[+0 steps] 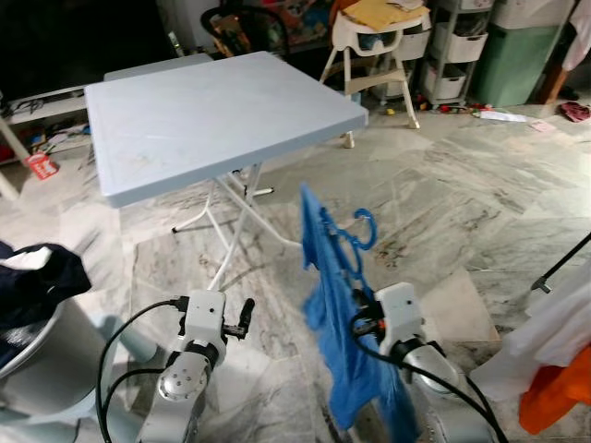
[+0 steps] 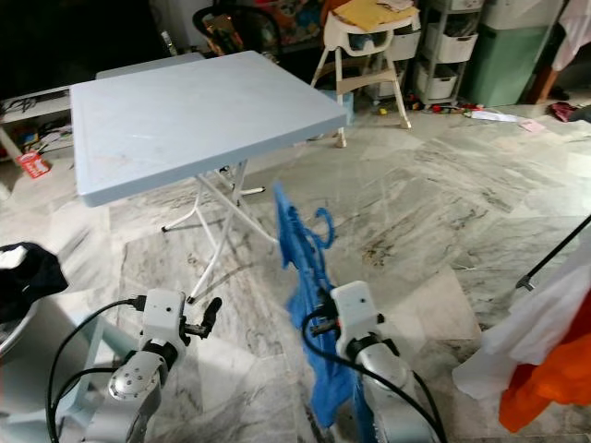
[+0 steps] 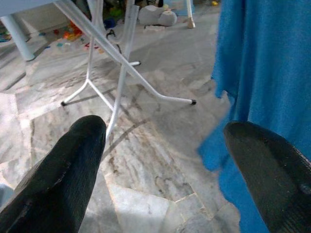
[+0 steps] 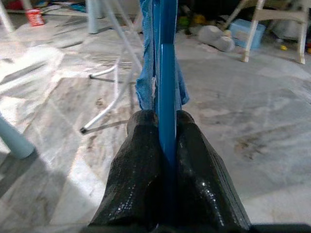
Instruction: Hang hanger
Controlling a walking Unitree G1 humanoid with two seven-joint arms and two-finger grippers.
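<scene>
Right gripper (image 4: pixel 165 141): pinching blue hanger (image 1: pixel 355 242), blue garment (image 1: pixel 337 351) draped, near right.
Left gripper (image 3: pixel 165 165): fingers spread, empty, near left.
Desk (image 1: pixel 217 115): far left.
Risk: thin hanger could slip; cloth may slide off.

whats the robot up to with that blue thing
The robot's right claw is shut on a blue hanger with a blue garment draped on it, holding it up above the marble floor beside a folding table. Its left claw is open and holds nothing. The hanger is not hung yet.
</scene>
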